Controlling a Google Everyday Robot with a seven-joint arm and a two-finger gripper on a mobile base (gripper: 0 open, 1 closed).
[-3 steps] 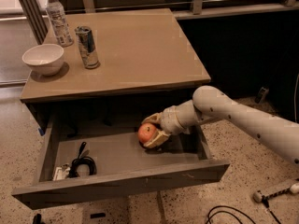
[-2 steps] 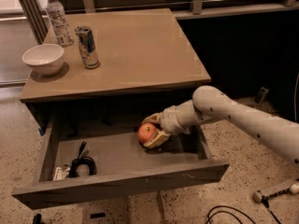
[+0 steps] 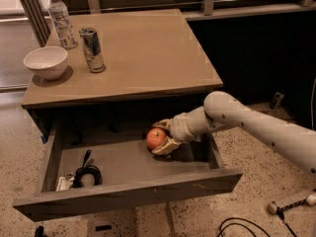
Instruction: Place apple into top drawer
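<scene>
Vs. the earlier frames we see next to no change: the small round red-orange apple [image 3: 154,139] sits at the same spot in the pic and the white arm [image 3: 256,127] keeps the same reach. The cream two-finger gripper [image 3: 161,137] is still inside the wide grey-brown wooden top drawer [image 3: 128,191], which is pulled well out from under the tan worktop [image 3: 148,48].

The jaws are opening around the apple, one finger above it and one below. The apple is in the drawer's right-centre part, toward the back, under the worktop's front edge. We can't tell whether it touches the drawer floor. It's round, so no clear long axis. A paler patch faces up and toward the camera. The stem direction we can't make out.

Edges and room: the arm comes in from the right, over the drawer's right wall. The drawer's front panel is well apart from the apple, w/ bare drawer floor between them. More bare floor runs left to a coiled black cable [image 3: 86,173], which lies near the left wall.

On the worktop, at the back left, stand a white ceramic bowl [image 3: 45,61], a slim silver-blue drink can [image 3: 92,50] and a clear plastic water bottle [image 3: 61,19], all well apart from the gripper.
</scene>
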